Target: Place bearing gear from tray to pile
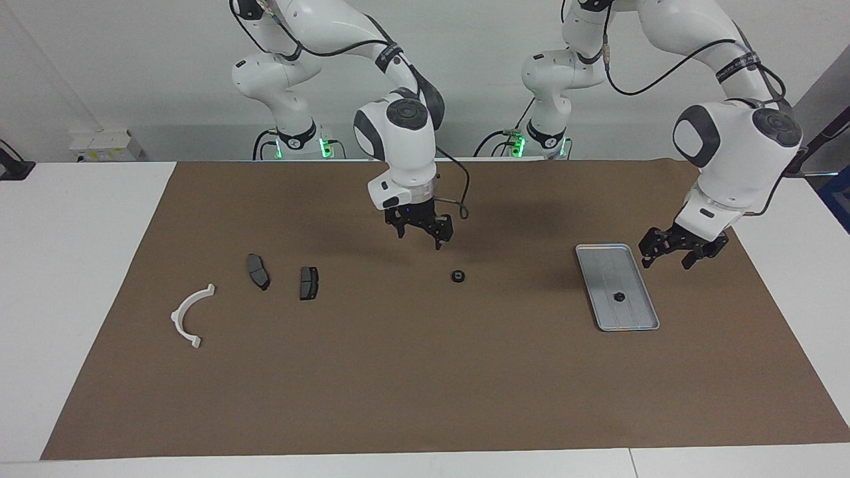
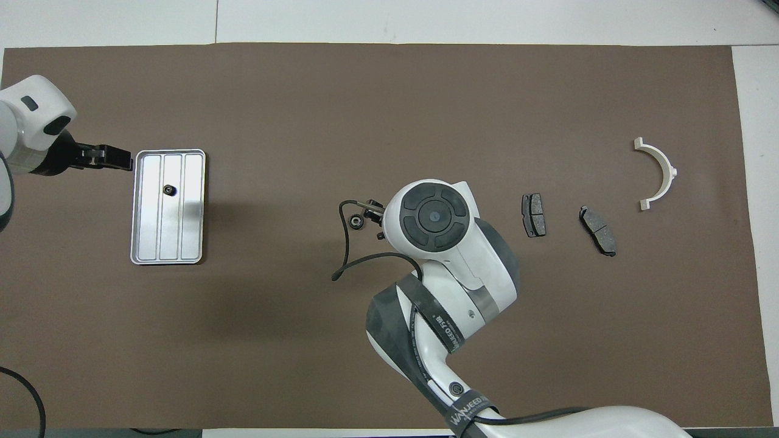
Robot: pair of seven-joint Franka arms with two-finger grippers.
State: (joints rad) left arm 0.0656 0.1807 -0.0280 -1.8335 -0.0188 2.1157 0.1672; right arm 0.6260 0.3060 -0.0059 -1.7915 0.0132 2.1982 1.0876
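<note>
1. Facing view, upper centre of the frame: the right gripper hangs above the brown mat with its jaws spread apart and nothing between them. It is raised off the surface, close to a small dark bearing gear that lies on the mat just below and slightly right of it in the frame.
2. Overhead view: the same right gripper shows at mid-frame, its tips close beside that bearing gear, most of the wrist hiding the fingers.
3. Facing view, right of the frame: the left gripper hovers with its jaws parted and empty, just off the upper right corner of the tray, over the mat rather than over the tray.
4. Overhead view, left edge: the left gripper points toward the tray and stops short of its rim.
5. A second small dark gear sits in the tray, near its middle; it shows in the overhead view too.
6. The pile lies at the left of the facing view: two dark pads side by side, and a white half-ring lower left of them, all apart from one another.
</note>
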